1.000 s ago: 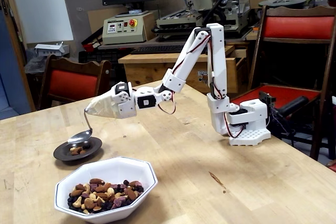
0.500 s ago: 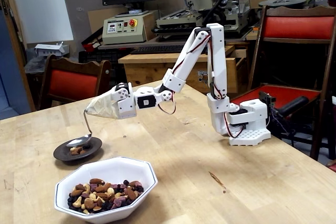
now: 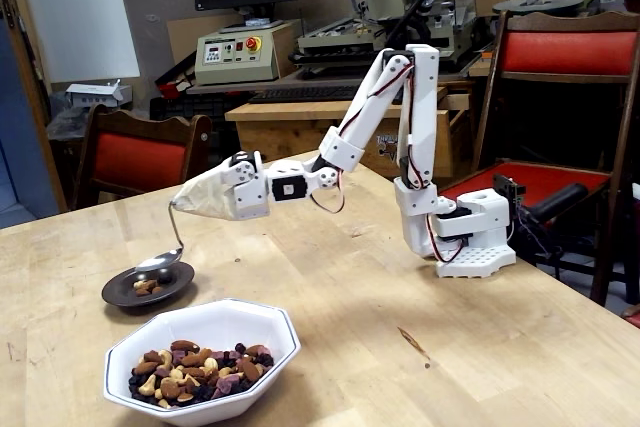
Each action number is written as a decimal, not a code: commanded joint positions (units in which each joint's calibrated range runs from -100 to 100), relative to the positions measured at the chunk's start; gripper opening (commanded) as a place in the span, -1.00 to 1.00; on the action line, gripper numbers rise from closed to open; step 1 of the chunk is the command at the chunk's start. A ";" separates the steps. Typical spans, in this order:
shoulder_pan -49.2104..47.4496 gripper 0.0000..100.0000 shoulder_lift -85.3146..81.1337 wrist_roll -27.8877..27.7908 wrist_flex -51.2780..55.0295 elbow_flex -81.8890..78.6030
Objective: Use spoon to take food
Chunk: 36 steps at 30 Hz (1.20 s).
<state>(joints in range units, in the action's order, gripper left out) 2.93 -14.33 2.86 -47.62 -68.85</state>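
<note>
The white arm reaches left across the wooden table. Its gripper (image 3: 190, 204) is wrapped in pale tape or cloth that hides the jaws, and it holds the spoon (image 3: 162, 263) by its thin bent handle. The shiny oval spoon bowl hangs down just over the small dark round plate (image 3: 122, 296), tilted with its tip lower at the left, with no food visible in it. A few nuts (image 3: 147, 287) lie on that plate. The food (image 3: 195, 369), mixed tan and brown nuts with dark dried fruit, fills the white octagonal bowl (image 3: 262, 329) at the front, right of and nearer than the spoon.
The arm's white base (image 3: 470, 242) stands near the table's far right edge. Red-cushioned wooden chairs stand behind the table, at left (image 3: 135, 157) and right (image 3: 565, 57). A workbench with machines and a monitor fills the background.
</note>
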 commanded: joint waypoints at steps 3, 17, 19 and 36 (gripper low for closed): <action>-0.34 -0.92 -13.09 -0.20 -1.55 -8.84; -0.93 -0.92 -24.56 -0.20 -0.68 -16.28; -1.00 -0.92 -24.56 -0.20 -0.68 -16.10; -8.86 -0.92 -25.25 -0.20 -0.76 -16.90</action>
<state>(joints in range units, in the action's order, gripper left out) -5.35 -37.34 2.86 -47.62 -86.27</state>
